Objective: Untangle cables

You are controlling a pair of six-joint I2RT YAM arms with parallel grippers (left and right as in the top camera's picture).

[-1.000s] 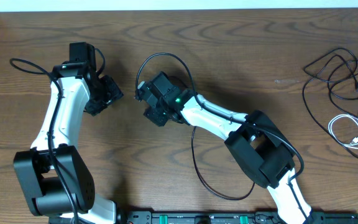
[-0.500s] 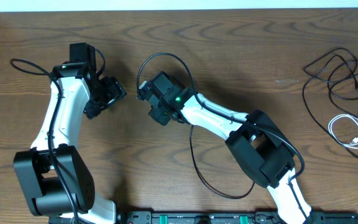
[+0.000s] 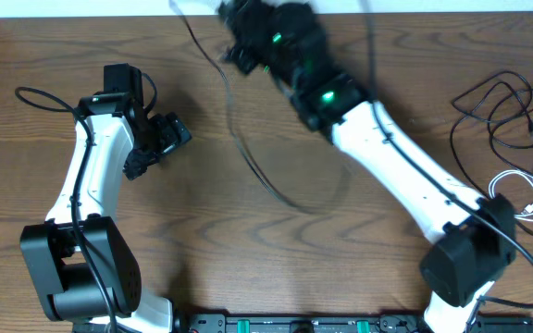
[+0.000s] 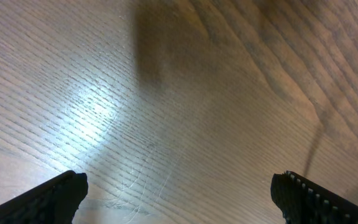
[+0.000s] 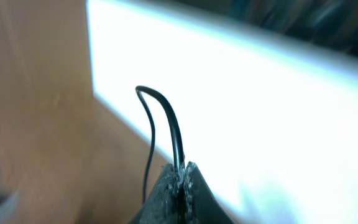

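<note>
Right gripper (image 5: 180,179) is pinched fully closed, its two dark, rough-edged fingertips pressed together into a narrow wedge. A thin black cord (image 5: 178,140) is clamped between them. The cord rises straight from the seam, bends over in a tight hairpin arch and drops again as a finer strand beside the fingers. In the overhead view this gripper (image 3: 246,28) sits at the far edge of the table (image 3: 359,259), smeared by blur, and a faint curved streak of cord trails from it across the wood.

The left gripper (image 4: 179,190) is spread wide. Only its two fingertips (image 4: 48,198) show, ribbed and matte black, in the bottom corners of the left wrist view, with bare wood between them and nothing touching either pad. From overhead it (image 3: 169,137) hangs over the left part of the table, well apart from the right gripper.

The table is brown wood with long wavy grain, a soft sheen and fine scratches. At its right edge, far from both grippers, lie loose black cords (image 3: 498,92) in overlapping open loops. Just below them is a white cord (image 3: 526,211), coiled in small rounded loops.
</note>
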